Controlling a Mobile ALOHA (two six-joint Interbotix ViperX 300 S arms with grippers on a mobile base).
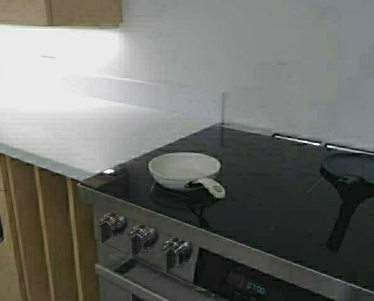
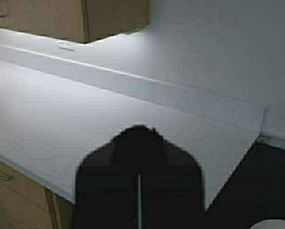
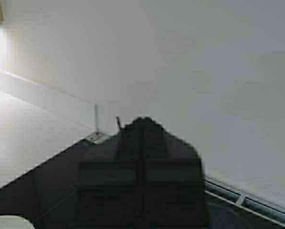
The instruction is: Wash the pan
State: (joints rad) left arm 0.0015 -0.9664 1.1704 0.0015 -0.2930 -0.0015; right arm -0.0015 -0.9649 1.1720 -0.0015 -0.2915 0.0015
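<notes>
The pan (image 1: 184, 169) is small, round and white, with a short pale handle (image 1: 212, 186) pointing to the front right. It sits on the black glass cooktop (image 1: 262, 188) at the left front burner. Neither arm shows in the high view. My left gripper (image 2: 140, 128) is shut and empty, held above the white counter; a sliver of the pan's rim (image 2: 276, 224) shows at the edge of the left wrist view. My right gripper (image 3: 142, 119) is shut and empty, above the cooktop and facing the wall; the pan's rim (image 3: 8, 222) shows at the corner of the right wrist view.
A larger black pan (image 1: 356, 169) with a long black handle sits on the right burner. A white counter (image 1: 80, 125) runs to the left of the stove. Stove knobs (image 1: 143, 235) line the front panel. Wooden cabinets (image 1: 42, 232) stand below, and a white wall is behind.
</notes>
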